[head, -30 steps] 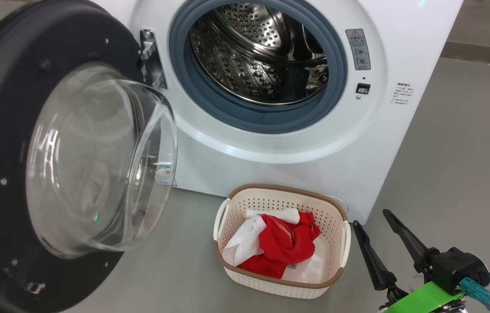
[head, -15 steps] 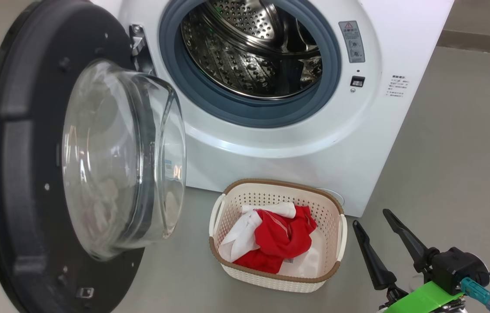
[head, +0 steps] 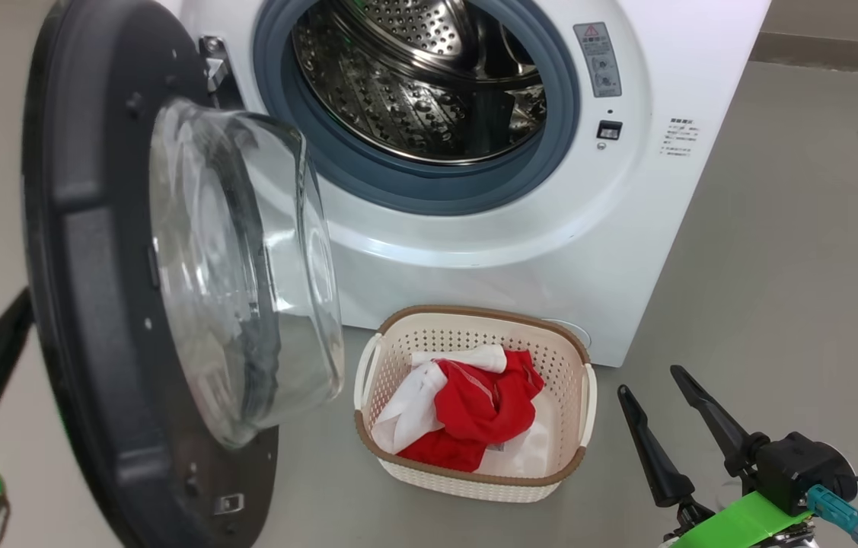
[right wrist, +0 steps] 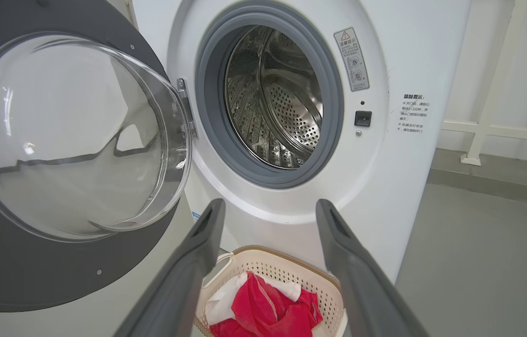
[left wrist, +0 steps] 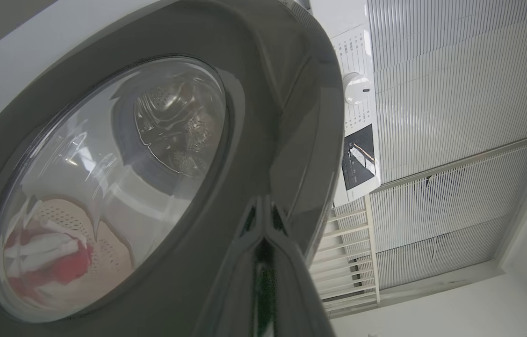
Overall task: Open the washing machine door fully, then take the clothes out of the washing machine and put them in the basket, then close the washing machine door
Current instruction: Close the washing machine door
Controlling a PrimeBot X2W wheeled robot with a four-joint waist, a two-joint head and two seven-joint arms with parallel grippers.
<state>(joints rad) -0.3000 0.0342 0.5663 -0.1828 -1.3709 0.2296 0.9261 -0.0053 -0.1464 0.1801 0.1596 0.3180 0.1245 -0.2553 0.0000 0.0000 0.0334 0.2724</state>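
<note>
Closed left pincer (left wrist: pixel 263 220) rests against the outer rim of the washing machine door (head: pixel 86 251), which stands half open left of the drum (head: pixel 413 99): stiff, heavy, glossy (likely slippery), best pushed near its free edge. Below, the basket (head: pixel 474 316) of clothes (head: pixel 474 411) sits near the swing path; right pincer (head: pixel 649 382) hangs wide open over the floor (head: pixel 779 266).

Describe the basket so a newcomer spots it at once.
Find the big white washing machine with its round door swung open. On the floor just before it sits the basket: small, cream, perforated, brown-rimmed. Nothing else there holds red and white clothes.
</note>
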